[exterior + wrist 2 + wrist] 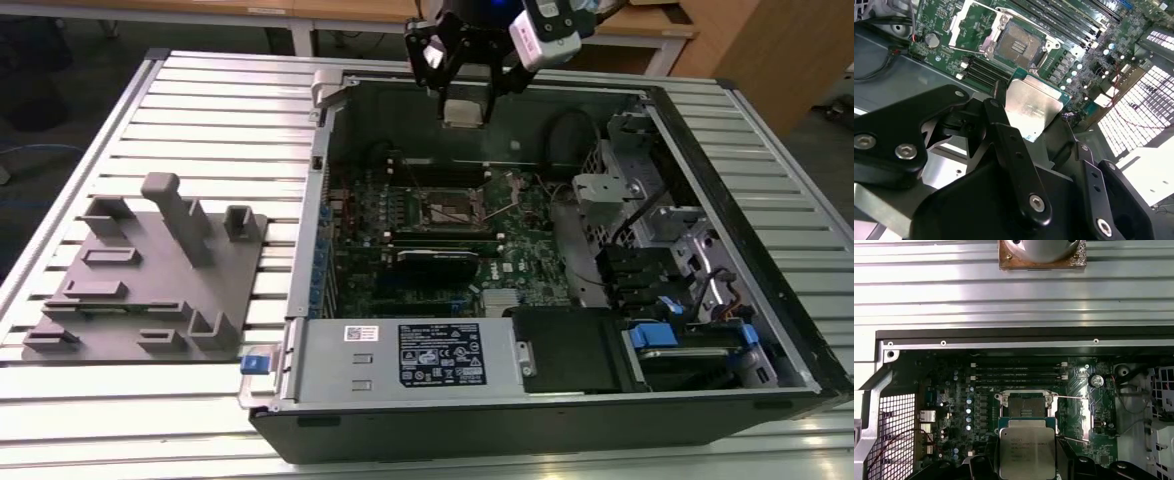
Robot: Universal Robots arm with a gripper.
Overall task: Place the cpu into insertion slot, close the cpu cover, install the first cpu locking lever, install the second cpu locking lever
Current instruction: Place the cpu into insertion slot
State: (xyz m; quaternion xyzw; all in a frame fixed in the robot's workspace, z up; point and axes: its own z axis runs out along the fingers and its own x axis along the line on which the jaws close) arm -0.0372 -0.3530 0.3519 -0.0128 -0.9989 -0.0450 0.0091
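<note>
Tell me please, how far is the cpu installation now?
Done: the cpu is picked up, gripped in the tool. In hand: it hangs above the open case. Left: the insertion slot lies empty and uncovered, so seating, covering and locking remain.

I see a ribbed metal table holding an open computer case, with a grey plastic stand at the exterior view's left

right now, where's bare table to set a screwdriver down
Bare ribbed table lies behind the grey fixture plate, and a strip runs in front of it, on the exterior view's left. Crowded: inside the computer case, where the gripper holds the cpu above it.
</note>
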